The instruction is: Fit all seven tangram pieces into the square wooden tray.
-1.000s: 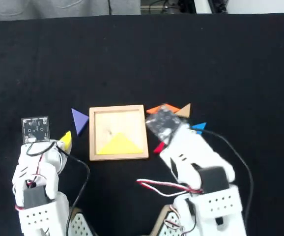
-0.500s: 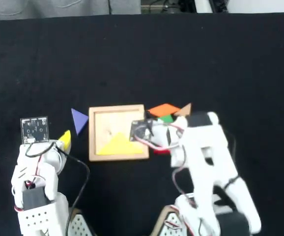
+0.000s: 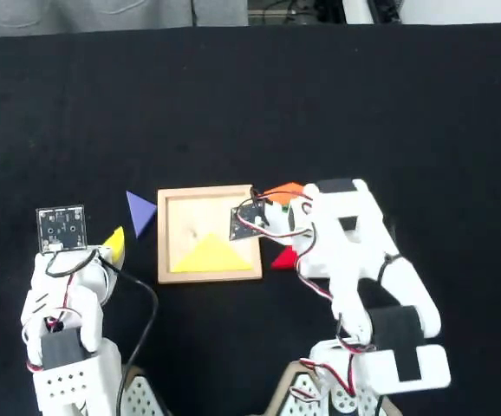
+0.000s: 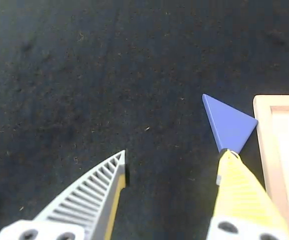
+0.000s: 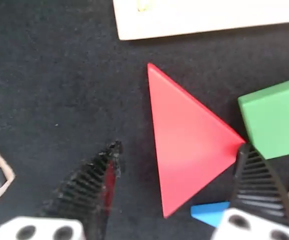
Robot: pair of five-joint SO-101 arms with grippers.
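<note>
Tray [image 3: 162, 234] sits mid-table with a yellow triangle [image 3: 211, 256] inside; a blue triangle [image 4: 229, 125] lies just off its left side, and a red triangle [image 5: 184, 140] and green piece [image 5: 274, 117] off its right. Right gripper [image 5: 179, 149] is open, straddling the red triangle. Left gripper [image 4: 175, 155] is open, one fingertip at the blue triangle.

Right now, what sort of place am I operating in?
Likely a robotics lab test bench: a black-covered table, a left arm and right arm mounted side by side, and a wooden tray with loose tangram pieces beside it.
</note>
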